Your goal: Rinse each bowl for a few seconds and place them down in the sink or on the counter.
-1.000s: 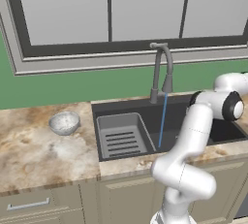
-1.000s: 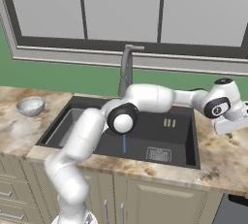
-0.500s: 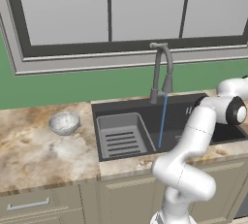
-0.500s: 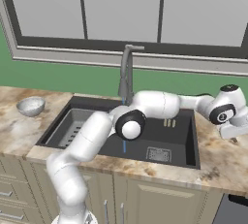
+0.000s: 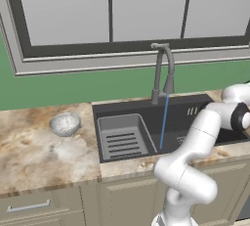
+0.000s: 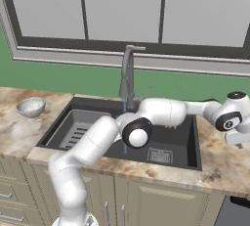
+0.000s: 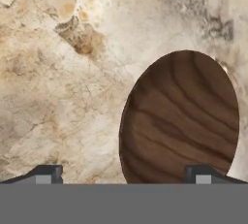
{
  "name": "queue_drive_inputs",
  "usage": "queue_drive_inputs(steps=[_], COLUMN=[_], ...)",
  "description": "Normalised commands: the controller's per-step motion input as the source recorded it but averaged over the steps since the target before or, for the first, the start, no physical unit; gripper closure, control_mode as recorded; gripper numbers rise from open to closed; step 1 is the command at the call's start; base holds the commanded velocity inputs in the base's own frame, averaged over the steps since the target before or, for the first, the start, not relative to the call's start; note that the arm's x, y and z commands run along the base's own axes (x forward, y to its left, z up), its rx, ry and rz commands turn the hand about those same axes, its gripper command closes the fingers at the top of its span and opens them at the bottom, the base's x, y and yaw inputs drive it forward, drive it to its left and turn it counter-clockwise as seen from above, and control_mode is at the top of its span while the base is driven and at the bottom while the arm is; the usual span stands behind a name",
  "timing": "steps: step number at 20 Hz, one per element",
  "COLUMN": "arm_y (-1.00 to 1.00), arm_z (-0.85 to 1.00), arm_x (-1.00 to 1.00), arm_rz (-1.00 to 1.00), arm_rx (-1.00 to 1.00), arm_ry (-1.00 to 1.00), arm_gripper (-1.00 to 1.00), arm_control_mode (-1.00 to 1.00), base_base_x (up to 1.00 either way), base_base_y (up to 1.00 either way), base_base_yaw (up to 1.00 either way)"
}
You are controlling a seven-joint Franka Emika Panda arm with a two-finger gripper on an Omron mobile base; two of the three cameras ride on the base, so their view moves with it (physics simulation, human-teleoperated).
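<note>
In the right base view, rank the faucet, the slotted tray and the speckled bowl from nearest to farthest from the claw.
The claw hangs open over the counter, far right.
1. Faucet, behind the sink's middle.
2. Slotted tray, in the sink's left half.
3. Speckled bowl, on the counter far left.

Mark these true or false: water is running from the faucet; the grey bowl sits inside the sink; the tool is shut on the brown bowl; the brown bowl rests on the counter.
1. Water runs from the faucet: true.
2. The grey bowl sits inside the sink: false, it stands on the counter left of it.
3. The tool is shut on the brown bowl: false, its jaws are open above it.
4. The brown bowl rests on the counter: true.
</note>
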Motion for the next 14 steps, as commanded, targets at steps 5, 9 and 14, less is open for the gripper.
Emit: queue_drive_inputs(steps=[5, 9, 14], arm_y=[0.0, 0.0, -0.03], arm_z=[-0.24, -0.3, -0.29], arm_x=[0.0, 0.0, 0.0], arm_rz=[-0.02, -0.02, -0.02], arm_rx=[0.0, 0.01, 0.01], arm_ry=[0.0, 0.0, 0.0], arm_gripper=[-1.0, -1.0, -1.0], arm_control_mode=[-1.0, -1.0, -1.0], base_base_x=[0.0, 0.0, 0.0], base_base_y=[0.0, 0.0, 0.0], base_base_yaw=[0.0, 0.0, 0.0])
